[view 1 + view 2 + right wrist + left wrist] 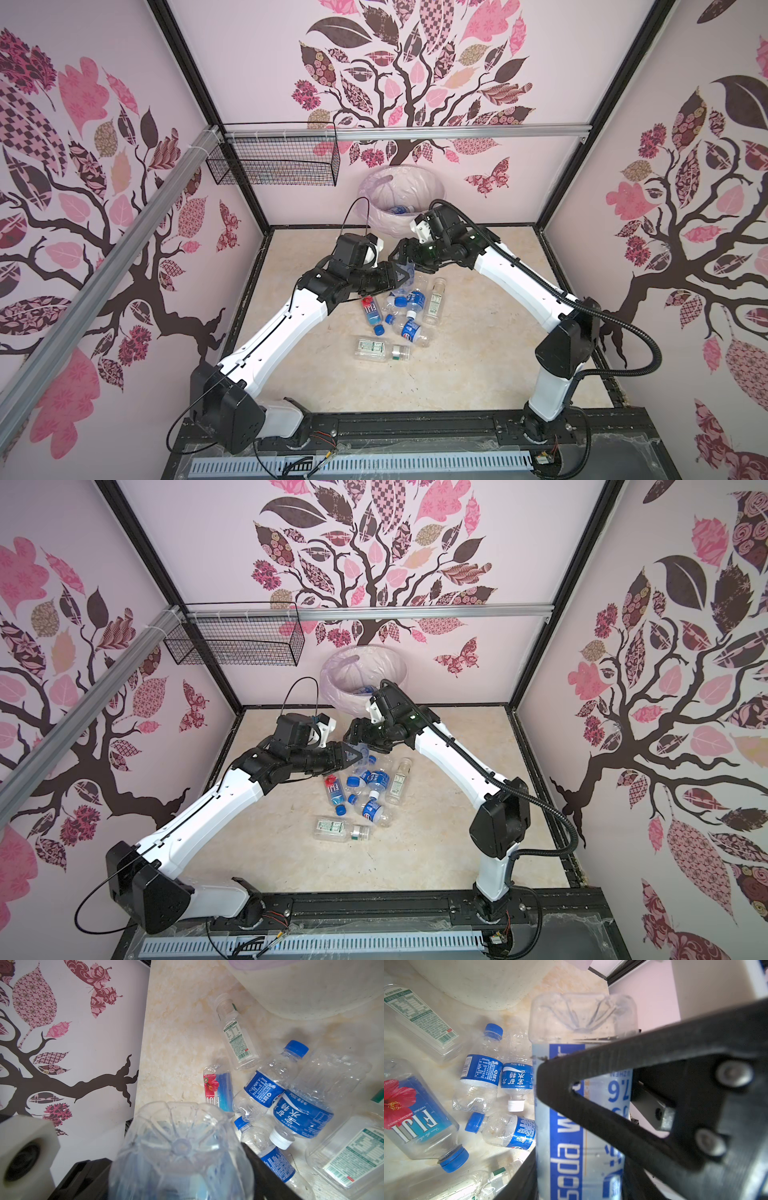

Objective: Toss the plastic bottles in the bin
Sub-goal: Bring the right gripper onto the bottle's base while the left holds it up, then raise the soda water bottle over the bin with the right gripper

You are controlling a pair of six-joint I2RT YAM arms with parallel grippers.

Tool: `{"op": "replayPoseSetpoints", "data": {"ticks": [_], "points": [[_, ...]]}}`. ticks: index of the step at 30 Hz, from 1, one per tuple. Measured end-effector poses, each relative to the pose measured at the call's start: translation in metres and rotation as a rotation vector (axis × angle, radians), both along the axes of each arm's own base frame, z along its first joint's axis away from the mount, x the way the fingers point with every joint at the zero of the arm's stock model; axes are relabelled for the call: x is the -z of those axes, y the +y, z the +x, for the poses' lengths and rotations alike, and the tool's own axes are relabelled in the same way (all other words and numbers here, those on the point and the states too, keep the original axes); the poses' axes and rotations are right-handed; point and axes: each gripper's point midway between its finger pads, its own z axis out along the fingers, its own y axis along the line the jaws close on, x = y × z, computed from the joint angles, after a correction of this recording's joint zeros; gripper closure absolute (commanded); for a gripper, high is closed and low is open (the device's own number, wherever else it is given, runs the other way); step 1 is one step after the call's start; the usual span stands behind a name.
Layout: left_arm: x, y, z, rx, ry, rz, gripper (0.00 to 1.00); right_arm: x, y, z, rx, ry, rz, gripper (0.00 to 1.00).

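Note:
A clear soda water bottle with a blue-and-white label hangs above the floor between both grippers. My left gripper is shut on its labelled body. My right gripper has its fingers against both sides of the bottle's ribbed base end; one of its fingers lies across the label. In both top views the two grippers meet in front of the bin, cream-white with a pale pink bag and one bottle inside. Several more plastic bottles lie heaped on the floor below.
A Fiji bottle and two white-labelled bottles lie around the heap. A black wire basket hangs on the back rail at the left. The bin's wall stands close beside the heap.

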Motion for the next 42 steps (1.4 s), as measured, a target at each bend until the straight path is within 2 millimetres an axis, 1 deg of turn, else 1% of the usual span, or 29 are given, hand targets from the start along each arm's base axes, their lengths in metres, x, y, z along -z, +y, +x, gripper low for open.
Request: {"op": "replayPoseSetpoints", "data": {"ticks": [4, 9, 12, 16, 18, 21, 25, 28, 30, 33, 37, 39, 42], "points": [[-0.002, -0.002, 0.001, 0.002, -0.003, -0.002, 0.47, -0.004, -0.001, 0.001, 0.003, -0.010, 0.007, 0.33], [-0.005, -0.005, 0.002, 0.008, -0.012, -0.004, 0.43, -0.009, -0.006, 0.002, 0.014, -0.014, 0.020, 0.42], [-0.007, -0.006, 0.002, 0.012, -0.019, -0.004, 0.39, -0.012, -0.007, 0.002, 0.015, -0.017, 0.025, 0.44], [-0.007, -0.005, 0.002, 0.010, -0.022, 0.008, 0.32, -0.012, -0.009, 0.004, 0.017, -0.027, 0.017, 0.45], [-0.009, -0.002, 0.001, 0.004, -0.015, 0.022, 0.29, -0.011, -0.015, 0.009, 0.034, -0.042, 0.001, 0.45], [-0.011, 0.005, 0.000, -0.011, -0.007, 0.051, 0.24, -0.012, -0.032, 0.023, 0.082, -0.066, -0.018, 0.45], [-0.015, 0.011, 0.000, -0.023, 0.006, 0.095, 0.15, -0.027, -0.061, 0.039, 0.152, -0.123, -0.030, 0.45], [-0.023, 0.012, 0.004, -0.023, -0.001, 0.126, 0.08, -0.046, -0.080, 0.052, 0.198, -0.188, -0.041, 0.46], [-0.028, 0.012, 0.010, -0.026, -0.007, 0.147, 0.03, -0.065, -0.089, 0.060, 0.221, -0.252, -0.048, 0.46], [-0.034, 0.011, 0.018, -0.039, -0.006, 0.164, 0.03, -0.096, -0.099, 0.070, 0.258, -0.365, -0.063, 0.44], [-0.051, 0.005, 0.032, -0.056, -0.019, 0.157, 0.03, -0.137, -0.114, 0.083, 0.332, -0.533, -0.079, 0.42], [-0.063, 0.002, 0.039, -0.063, -0.032, 0.152, 0.03, -0.157, -0.118, 0.090, 0.368, -0.615, -0.073, 0.41], [-0.089, -0.003, 0.053, -0.079, -0.082, 0.130, 0.03, -0.190, -0.123, 0.099, 0.417, -0.741, -0.042, 0.41]]}}
